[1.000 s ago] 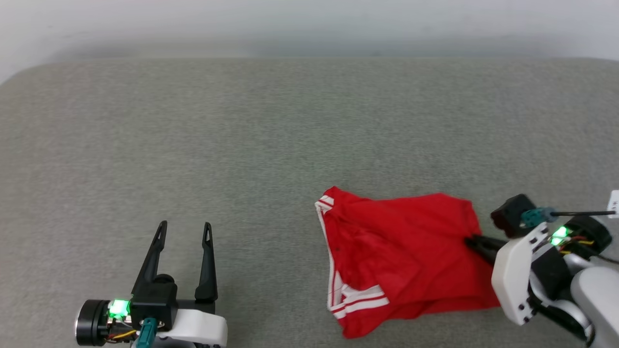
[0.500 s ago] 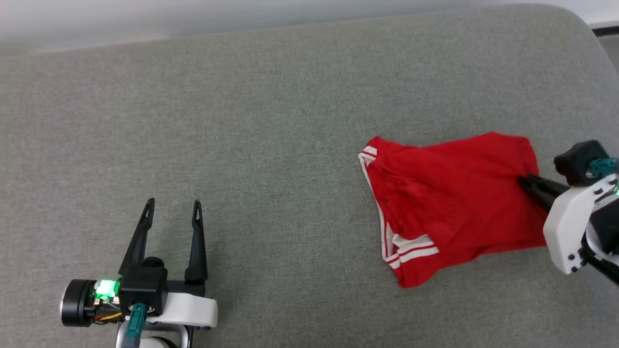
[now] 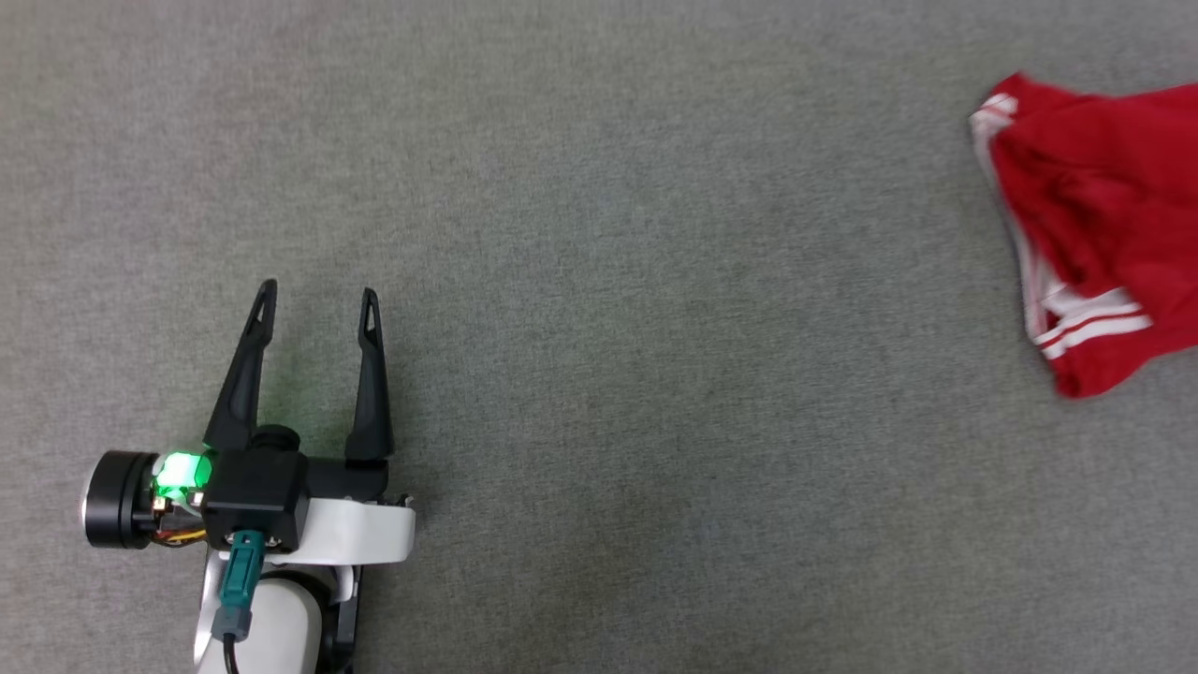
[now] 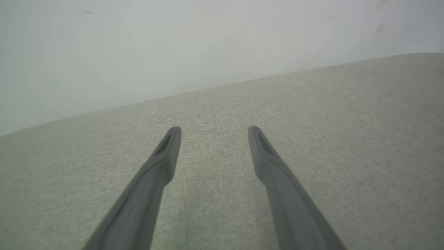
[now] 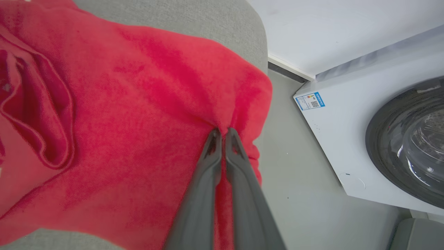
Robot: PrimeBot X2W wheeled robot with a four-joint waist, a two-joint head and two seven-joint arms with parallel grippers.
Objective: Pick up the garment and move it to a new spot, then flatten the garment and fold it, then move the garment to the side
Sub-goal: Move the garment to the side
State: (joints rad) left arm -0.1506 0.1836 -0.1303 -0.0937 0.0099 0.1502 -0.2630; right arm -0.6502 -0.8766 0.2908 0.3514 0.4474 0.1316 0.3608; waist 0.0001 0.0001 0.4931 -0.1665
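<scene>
The garment (image 3: 1095, 215), red with red-white striped trim, lies folded at the far right of the head view, partly cut off by the frame edge. In the right wrist view my right gripper (image 5: 222, 131) is shut on a pinched fold of the garment (image 5: 121, 121) near the grey surface's edge, and part of the cloth hangs past that edge. My left gripper (image 3: 318, 295) rests open at the lower left, far from the garment, with nothing between its fingers. The left wrist view has the left gripper (image 4: 211, 129) over bare grey fabric.
The grey fabric surface (image 3: 599, 281) spreads wide between the left gripper and the garment. Beyond its rounded corner (image 5: 249, 31) the right wrist view shows pale floor (image 5: 305, 187) and a white washing machine (image 5: 350, 114) with a dark round door.
The right arm has carried the garment to the right, so it now sits at the right edge and the right arm has left the picture. The right gripper stays shut on the garment.
</scene>
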